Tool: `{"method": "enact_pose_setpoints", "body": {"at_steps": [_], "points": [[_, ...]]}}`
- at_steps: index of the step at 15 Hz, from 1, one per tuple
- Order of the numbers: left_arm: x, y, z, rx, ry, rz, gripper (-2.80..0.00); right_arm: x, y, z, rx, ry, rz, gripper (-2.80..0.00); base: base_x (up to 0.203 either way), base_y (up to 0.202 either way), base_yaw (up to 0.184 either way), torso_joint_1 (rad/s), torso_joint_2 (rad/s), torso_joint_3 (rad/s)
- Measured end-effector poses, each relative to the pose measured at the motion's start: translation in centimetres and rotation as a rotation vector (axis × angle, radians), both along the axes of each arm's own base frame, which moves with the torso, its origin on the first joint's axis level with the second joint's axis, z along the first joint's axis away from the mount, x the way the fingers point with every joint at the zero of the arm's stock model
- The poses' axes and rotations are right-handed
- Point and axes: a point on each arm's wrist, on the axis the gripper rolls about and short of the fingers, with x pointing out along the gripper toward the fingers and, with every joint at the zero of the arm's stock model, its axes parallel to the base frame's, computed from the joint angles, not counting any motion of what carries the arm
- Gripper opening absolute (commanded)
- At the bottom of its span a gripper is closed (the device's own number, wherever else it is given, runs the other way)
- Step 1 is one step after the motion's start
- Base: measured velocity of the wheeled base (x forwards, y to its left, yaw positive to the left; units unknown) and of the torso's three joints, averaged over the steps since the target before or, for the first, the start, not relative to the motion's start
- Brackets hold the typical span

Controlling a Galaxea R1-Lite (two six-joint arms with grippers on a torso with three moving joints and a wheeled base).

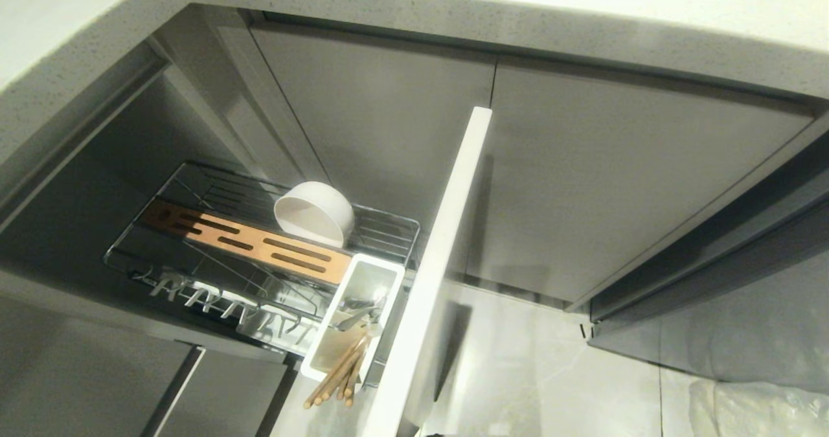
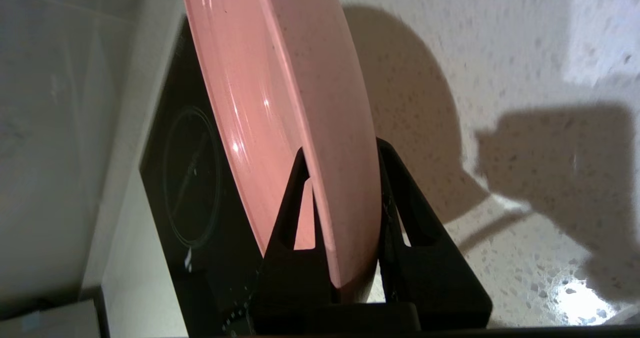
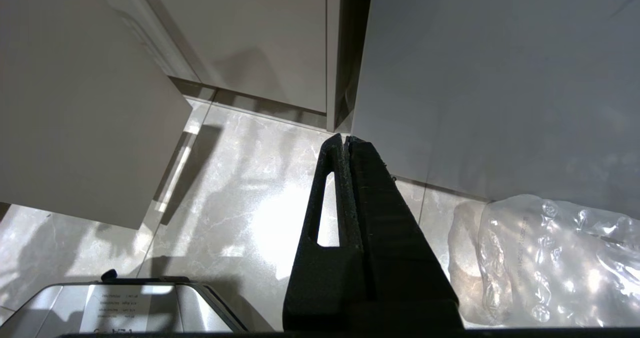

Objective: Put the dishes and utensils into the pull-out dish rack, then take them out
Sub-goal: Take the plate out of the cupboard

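Left gripper (image 2: 345,178) pinches the pink plate (image 2: 280,102) by its rim, edge-on above the counter (image 2: 500,52) (glazed, likely slippery and breakable); a deeper bite seems safer. Right gripper (image 3: 345,140) hangs pressed together.

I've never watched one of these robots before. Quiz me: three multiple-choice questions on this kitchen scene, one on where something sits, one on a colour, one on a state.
1. Where does the white bowl sit?
A. in the pull-out dish rack, behind its wooden strip
B. on the countertop
C. on the floor

2. What colour is the plate held by the left gripper?
A. blue
B. pink
C. green

3. How do the right gripper's fingers stand?
A. spread wide
B. clamped on a fork
C. shut together on nothing

Answers: 1 A, the head view shows it tipped on the wire behind the strip. 2 B, the left wrist view shows a pink rim between the fingers. 3 C, the fingers meet with nothing between them.
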Motion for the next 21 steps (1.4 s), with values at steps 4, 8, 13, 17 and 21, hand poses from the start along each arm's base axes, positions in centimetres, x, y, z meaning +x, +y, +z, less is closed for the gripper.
{"method": "enact_pose_setpoints", "body": {"at_steps": [4, 8, 13, 17, 21], "points": [[1.1, 1.0, -0.5, -0.032, 0.043, 0.031, -2.80, 0.0, 0.0, 0.0, 0.000, 0.000, 0.000, -2.80, 0.000, 0.000, 0.000, 0.000, 0.00, 0.000], [2.9, 2.5, -1.3, -0.068, 0.103, 0.067, -2.80, 0.0, 0.0, 0.0, 0.000, 0.000, 0.000, -2.80, 0.000, 0.000, 0.000, 0.000, 0.00, 0.000], [4.5, 3.8, -2.3, -0.110, 0.172, 0.079, -2.80, 0.0, 0.0, 0.0, 0.000, 0.000, 0.000, -2.80, 0.000, 0.000, 0.000, 0.000, 0.00, 0.000], [4.9, 4.1, -2.5, -0.120, 0.185, 0.078, -1.07, 0.0, 0.0, 0.0, 0.000, 0.000, 0.000, -2.80, 0.000, 0.000, 0.000, 0.000, 0.00, 0.000], [4.8, 4.0, -2.5, -0.126, 0.176, 0.064, 0.00, 0.0, 0.0, 0.0, 0.000, 0.000, 0.000, -2.80, 0.000, 0.000, 0.000, 0.000, 0.00, 0.000]]}}
